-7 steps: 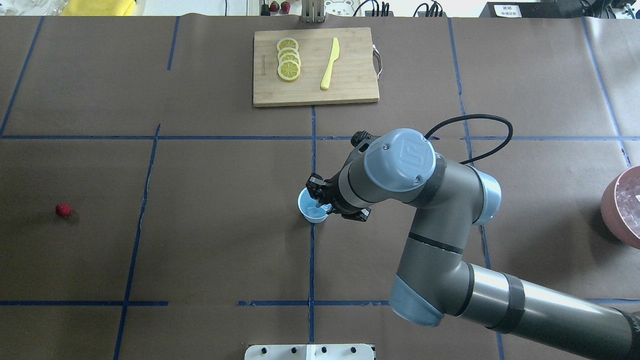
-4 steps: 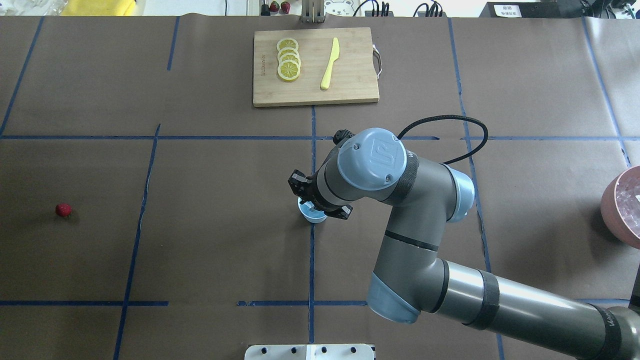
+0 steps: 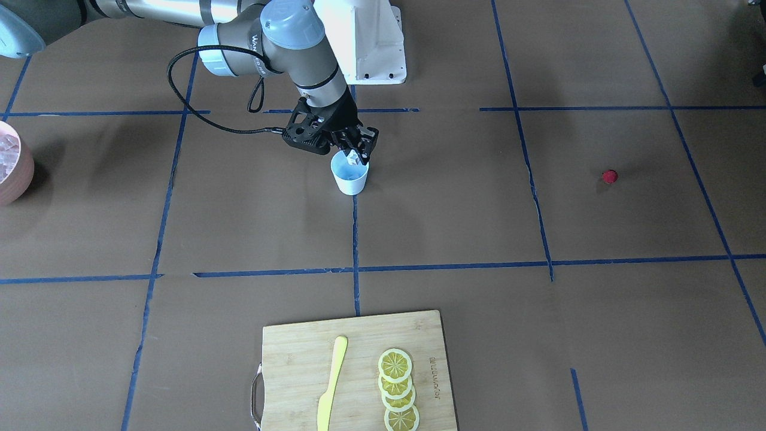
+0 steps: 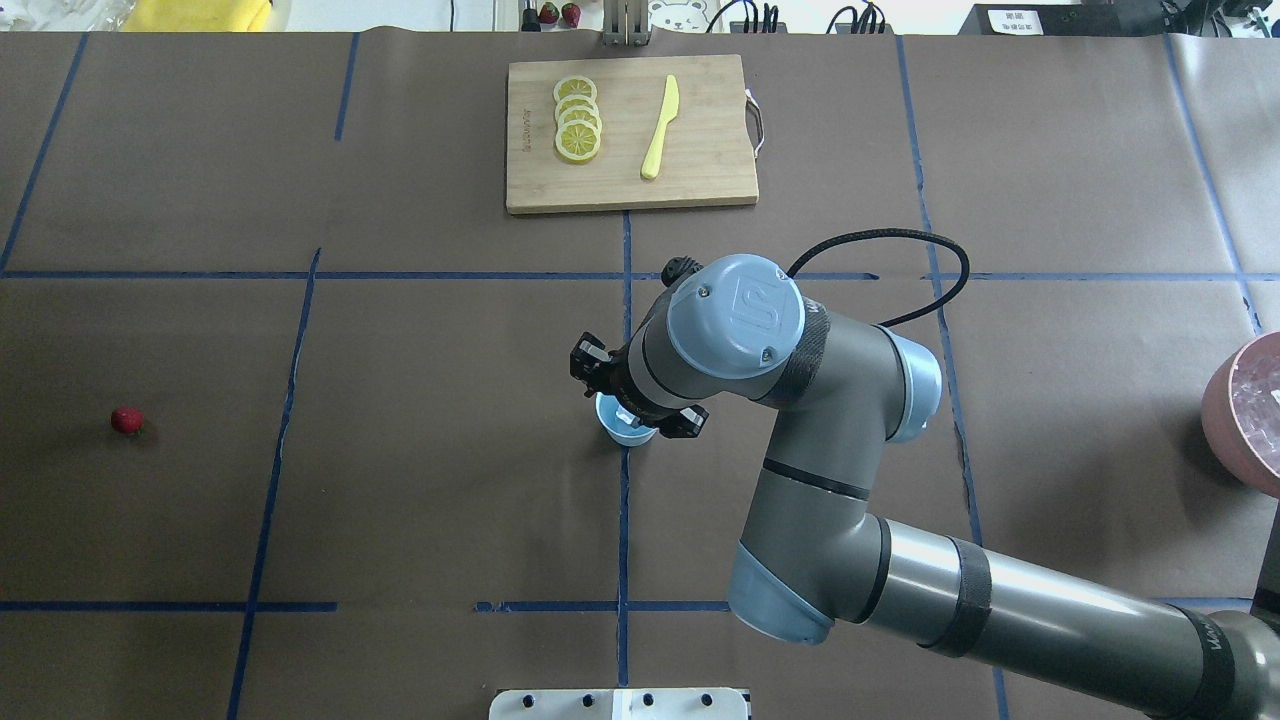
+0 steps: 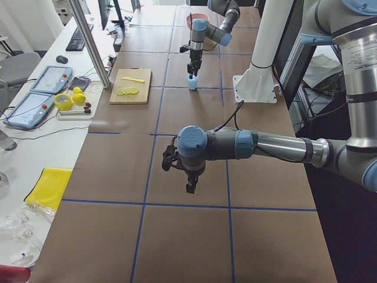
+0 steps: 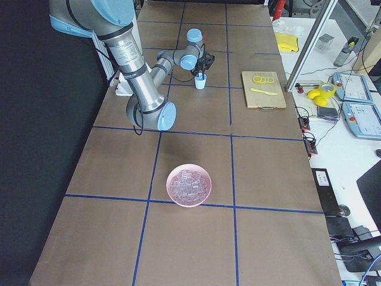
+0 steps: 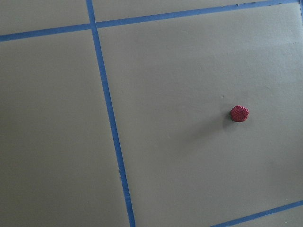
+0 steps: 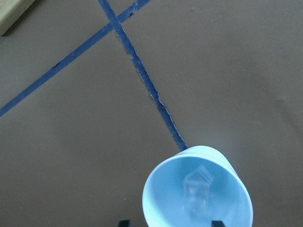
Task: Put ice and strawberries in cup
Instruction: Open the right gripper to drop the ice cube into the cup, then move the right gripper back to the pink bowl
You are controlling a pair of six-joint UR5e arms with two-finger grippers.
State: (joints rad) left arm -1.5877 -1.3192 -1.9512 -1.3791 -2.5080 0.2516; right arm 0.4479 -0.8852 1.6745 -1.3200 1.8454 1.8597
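Note:
The pale blue cup (image 4: 622, 432) stands at the table's middle, also in the front view (image 3: 350, 178). My right gripper (image 3: 357, 157) hangs just over its rim. In the right wrist view the fingertips (image 8: 124, 222) stand wide apart, open, and one clear ice cube (image 8: 196, 187) lies inside the cup (image 8: 163, 201). The red strawberry (image 4: 127, 420) lies far to the left on the paper and shows in the left wrist view (image 7: 239, 113). My left gripper (image 5: 189, 186) hovers above that area; I cannot tell whether it is open or shut.
A pink bowl (image 6: 189, 204) full of ice cubes sits at the far right (image 4: 1225, 410). A wooden cutting board (image 4: 700, 160) with lemon slices (image 4: 578, 125) and a yellow knife (image 4: 660, 125) lies at the back middle.
My right arm has shifted slightly to the left, the gripper staying over the cup. The cup and strawberry have not moved.

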